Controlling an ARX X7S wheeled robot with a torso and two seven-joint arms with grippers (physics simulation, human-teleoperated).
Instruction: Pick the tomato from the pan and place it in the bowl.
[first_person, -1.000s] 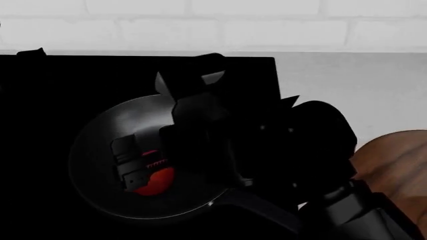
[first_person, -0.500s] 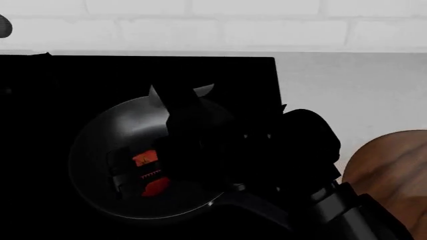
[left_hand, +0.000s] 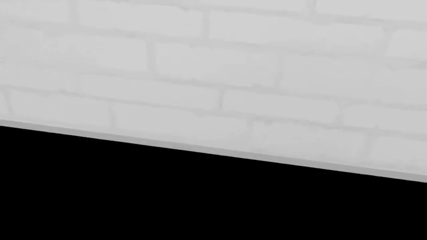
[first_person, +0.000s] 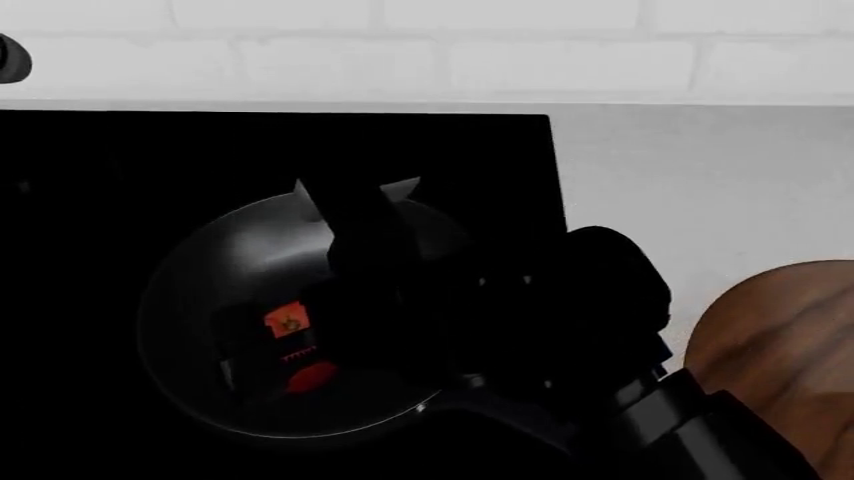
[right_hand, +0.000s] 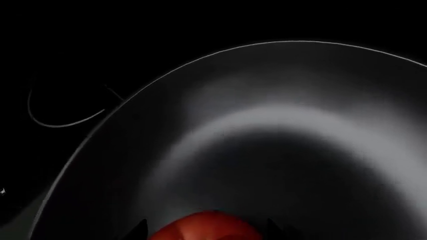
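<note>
The right gripper has sunk lower into the pan since a second ago, its fingers now grasping the tomato, the bowl well apart.

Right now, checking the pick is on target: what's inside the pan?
Inside the pan sits the tomato, with the right gripper lowered over it. The gripper and arm hide most of the tomato and part of the pan floor.
</note>
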